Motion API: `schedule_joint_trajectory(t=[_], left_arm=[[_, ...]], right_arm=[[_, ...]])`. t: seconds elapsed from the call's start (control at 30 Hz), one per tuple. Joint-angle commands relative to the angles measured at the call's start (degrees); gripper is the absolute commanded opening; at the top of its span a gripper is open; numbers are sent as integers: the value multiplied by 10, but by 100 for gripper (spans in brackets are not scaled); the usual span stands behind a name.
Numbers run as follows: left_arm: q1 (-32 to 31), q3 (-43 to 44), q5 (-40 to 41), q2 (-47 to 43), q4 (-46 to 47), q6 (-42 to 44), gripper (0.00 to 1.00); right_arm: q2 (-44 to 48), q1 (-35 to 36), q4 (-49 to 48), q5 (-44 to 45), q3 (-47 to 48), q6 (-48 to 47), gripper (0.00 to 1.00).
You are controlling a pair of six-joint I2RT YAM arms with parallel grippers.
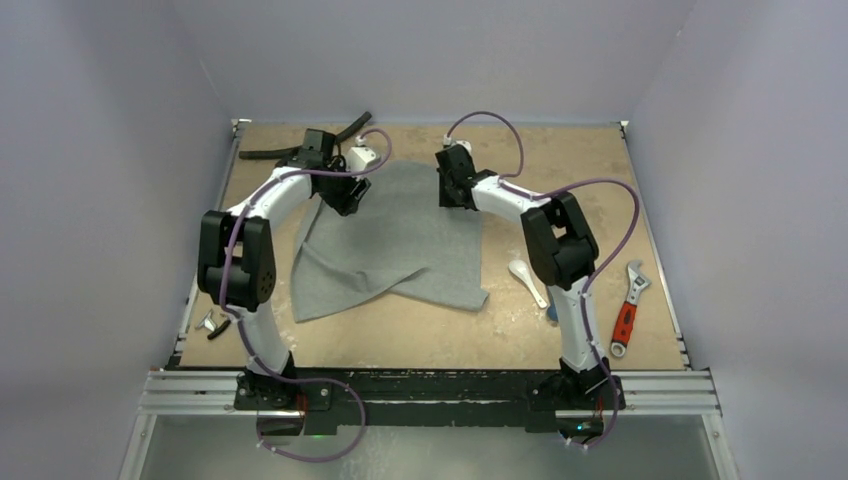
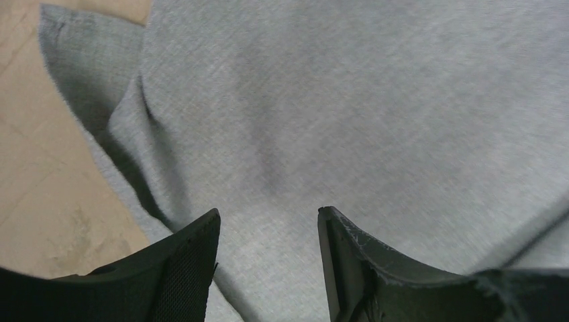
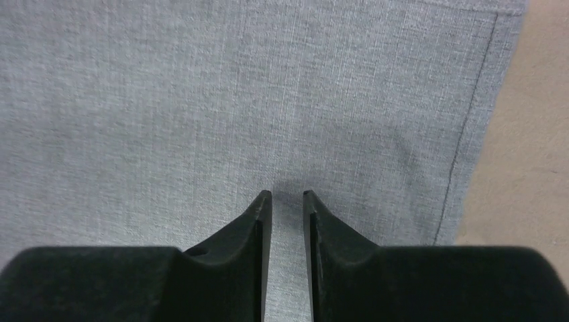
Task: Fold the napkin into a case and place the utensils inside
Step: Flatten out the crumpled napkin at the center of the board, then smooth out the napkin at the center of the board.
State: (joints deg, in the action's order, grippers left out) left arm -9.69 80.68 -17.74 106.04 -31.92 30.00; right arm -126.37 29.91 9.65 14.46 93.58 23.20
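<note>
Now, spoon [image 1: 527, 280]: white, lying on the table [image 1: 560, 170] just right of the napkin [image 1: 400, 240], beside the right arm [image 1: 560, 245].
Blue-ended utensil [image 1: 551, 313]: mostly hidden behind that arm.
Napkin: mid-table, loose and rumpled, not yet a case.
Left gripper [image 2: 268, 221]: fingers well apart over the cloth, holding nothing.
Right gripper [image 3: 287, 198]: only a narrow gap, nothing pinched, near the hemmed edge.

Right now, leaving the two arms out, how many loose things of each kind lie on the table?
Cloth: 1, the grey napkin
Utensils: 2, the white spoon and the blue-ended utensil, mostly hidden behind the right arm
Wrench: 1, the red-handled wrench
Hose: 1, the black hose
Unidentified: 1, the small metal-and-black item at the left edge
Total: 6
</note>
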Motion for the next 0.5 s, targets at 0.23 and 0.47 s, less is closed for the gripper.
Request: schedule_joint_trajectory(t=[0.23, 0.47], left_arm=[[8, 12, 238, 64, 60, 31, 53], [15, 0, 311, 63, 91, 42, 43]], right_arm=[[-15, -80, -19, -20, -46, 49, 15], [-26, -99, -9, 3, -18, 53, 13]])
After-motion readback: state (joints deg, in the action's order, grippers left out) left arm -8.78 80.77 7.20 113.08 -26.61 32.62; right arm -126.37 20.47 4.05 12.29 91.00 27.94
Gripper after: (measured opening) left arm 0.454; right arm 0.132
